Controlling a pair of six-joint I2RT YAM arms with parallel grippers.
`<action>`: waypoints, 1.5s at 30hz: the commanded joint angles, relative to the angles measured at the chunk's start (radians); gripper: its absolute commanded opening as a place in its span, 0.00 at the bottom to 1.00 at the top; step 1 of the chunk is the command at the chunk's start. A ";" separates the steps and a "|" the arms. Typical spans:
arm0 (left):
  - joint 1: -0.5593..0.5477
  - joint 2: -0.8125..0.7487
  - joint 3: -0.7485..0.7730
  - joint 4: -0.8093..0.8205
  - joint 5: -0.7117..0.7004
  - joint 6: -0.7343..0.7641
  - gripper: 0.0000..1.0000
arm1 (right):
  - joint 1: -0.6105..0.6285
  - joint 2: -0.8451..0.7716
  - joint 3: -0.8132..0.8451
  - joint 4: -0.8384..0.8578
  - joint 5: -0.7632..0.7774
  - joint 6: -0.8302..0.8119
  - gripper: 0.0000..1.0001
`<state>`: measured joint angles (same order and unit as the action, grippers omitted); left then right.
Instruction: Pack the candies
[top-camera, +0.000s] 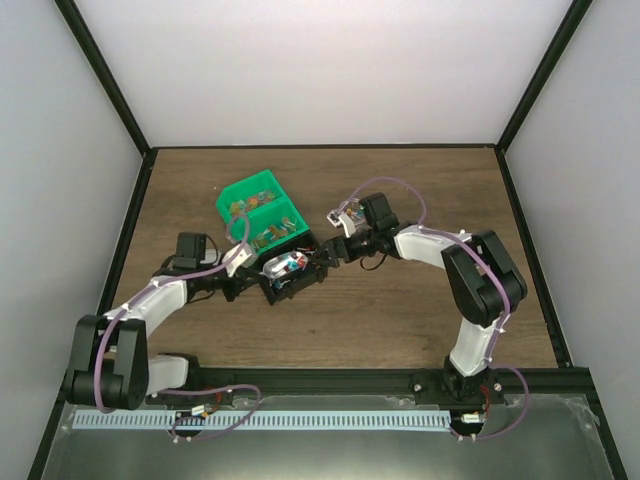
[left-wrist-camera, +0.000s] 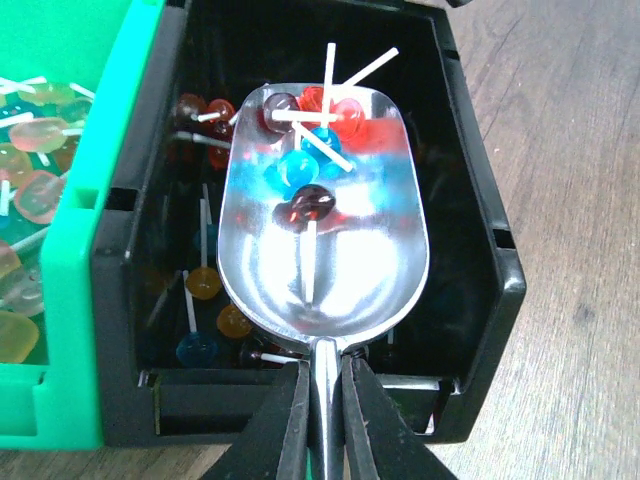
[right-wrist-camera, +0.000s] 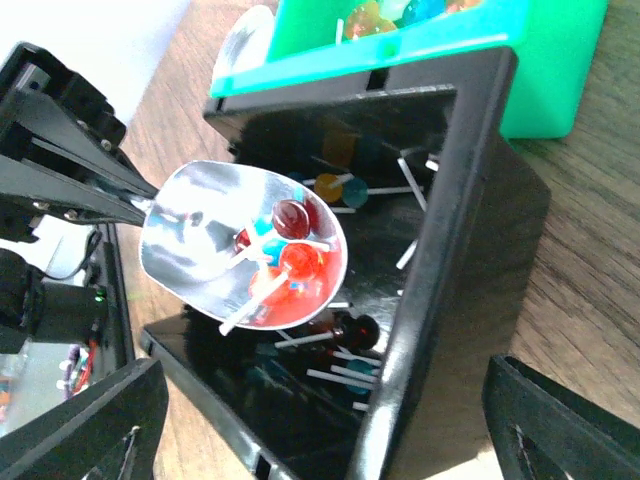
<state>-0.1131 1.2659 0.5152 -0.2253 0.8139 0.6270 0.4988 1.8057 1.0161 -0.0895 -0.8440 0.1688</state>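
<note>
The left tool (left-wrist-camera: 322, 410), clamped on the handle of the shiny metal scoop (left-wrist-camera: 330, 280), holds red, blue and dark stick candies (left-wrist-camera: 310, 150) at the scoop's far end above the black plastic bin (left-wrist-camera: 485, 250) mid-way along the wooden worktop (top-camera: 420, 320), while the right tool (right-wrist-camera: 320, 430) gapes open beside it.

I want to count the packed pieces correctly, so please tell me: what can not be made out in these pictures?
- Left wrist view: the scoop hides much of the black bin floor; the left tool covers the scoop's handle.
- Right wrist view: the bottom edge cuts off the right tool; the top edge cuts off the green bin.
- Top view: the candies in the scoop are too small to count.
</note>
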 joint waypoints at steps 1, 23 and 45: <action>0.037 -0.038 -0.008 0.029 0.126 0.036 0.04 | -0.009 -0.062 0.035 0.004 -0.044 -0.021 0.92; 0.036 0.015 0.423 -0.303 -0.007 0.000 0.04 | -0.219 -0.144 0.154 -0.064 -0.150 -0.044 1.00; -0.200 0.461 0.898 -0.420 -0.199 0.005 0.04 | -0.316 -0.105 0.232 -0.108 -0.017 -0.061 1.00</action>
<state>-0.2852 1.6737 1.3323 -0.6231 0.6365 0.6250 0.1947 1.6917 1.2148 -0.1741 -0.8848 0.1268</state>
